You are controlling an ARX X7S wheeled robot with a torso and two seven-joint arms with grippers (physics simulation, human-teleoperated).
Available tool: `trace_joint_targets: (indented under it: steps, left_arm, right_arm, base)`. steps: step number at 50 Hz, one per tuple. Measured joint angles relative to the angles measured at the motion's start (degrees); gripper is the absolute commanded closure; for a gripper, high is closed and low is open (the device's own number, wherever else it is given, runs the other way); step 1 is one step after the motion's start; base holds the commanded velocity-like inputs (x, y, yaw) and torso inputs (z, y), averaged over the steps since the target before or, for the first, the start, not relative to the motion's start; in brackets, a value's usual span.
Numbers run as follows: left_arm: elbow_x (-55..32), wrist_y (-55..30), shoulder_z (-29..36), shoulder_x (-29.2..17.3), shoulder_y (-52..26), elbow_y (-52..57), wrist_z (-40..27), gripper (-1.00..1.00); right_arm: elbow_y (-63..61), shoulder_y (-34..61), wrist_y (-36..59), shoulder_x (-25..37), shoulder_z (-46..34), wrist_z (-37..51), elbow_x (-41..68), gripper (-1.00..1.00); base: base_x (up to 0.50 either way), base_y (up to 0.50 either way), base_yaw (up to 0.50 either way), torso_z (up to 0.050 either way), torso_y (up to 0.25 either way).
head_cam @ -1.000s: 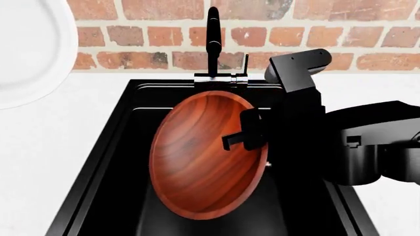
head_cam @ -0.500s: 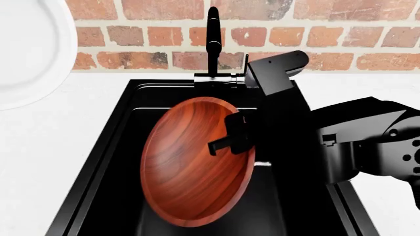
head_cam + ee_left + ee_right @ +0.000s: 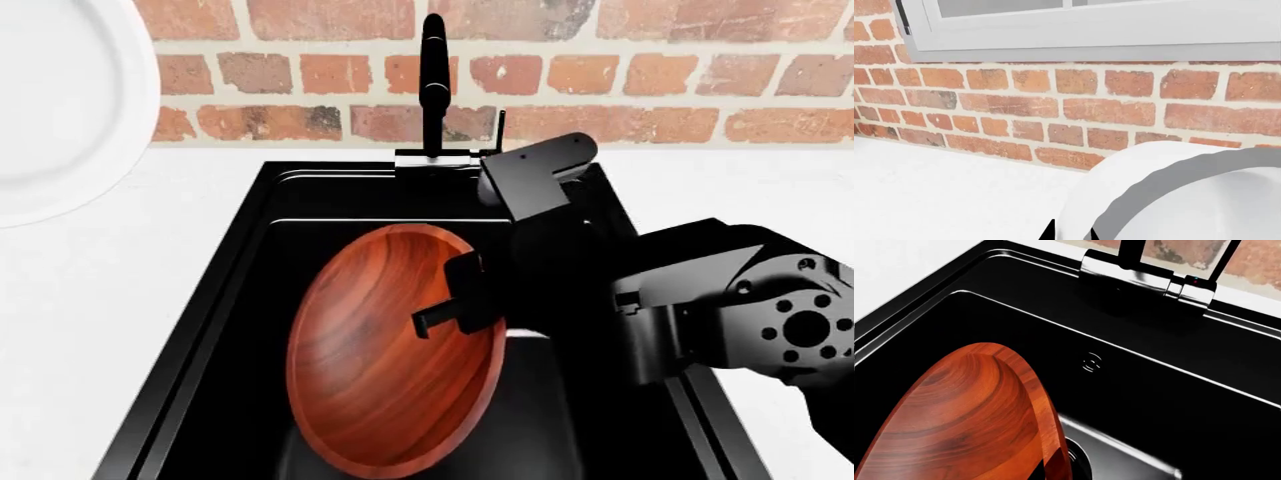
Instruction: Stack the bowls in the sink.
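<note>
**Right jaws clamped on wooden bowl over sink basin**

Jaws of the right gripper are closed on the rim of the reddish-brown wood-grain bowl, one finger lying across the inner face. From the jaws the bowl hangs steeply tilted within the black sink, its hollow turned away from the right arm. Below the held rim, the right wrist view shows part of the round metal drain on the basin floor. Beyond the jaws, at the sink's far edge, stands the tall black faucet against the brick wall.

Left jaws: state cannot be told; only dark tips show, touching or just beside the white bowl, above the white counter.
</note>
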Motion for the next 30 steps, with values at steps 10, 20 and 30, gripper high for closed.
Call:
trace_joint_targets:
  steps: [10,20,30]
  left_arm:
    - [0.04,-0.03,0.09,0.2,-0.12,-0.19,0.01,1.0]
    - [0.16,-0.05,0.16,0.35,-0.12,-0.35,0.06,1.0]
    - [0.17,0.04,0.23,0.39,-0.06,-0.24,0.07,1.0]
  right_arm:
    - [0.67,-0.43,0.15,-0.61,-0.68,-0.42,-0.78,1.0]
    - [1.39,-0.68,0.5,-1.16,-1.5,-0.58,-1.52,1.0]
    - [1.83,-1.16,0.64,-1.63,-2.25,-0.61,-2.29,1.0]
  base:
    - [0.0,0.0,0.0,0.001,0.001]
    - [0.0,0.0,0.0,0.001,0.002]
    - [0.0,0.0,0.0,0.0,0.001]
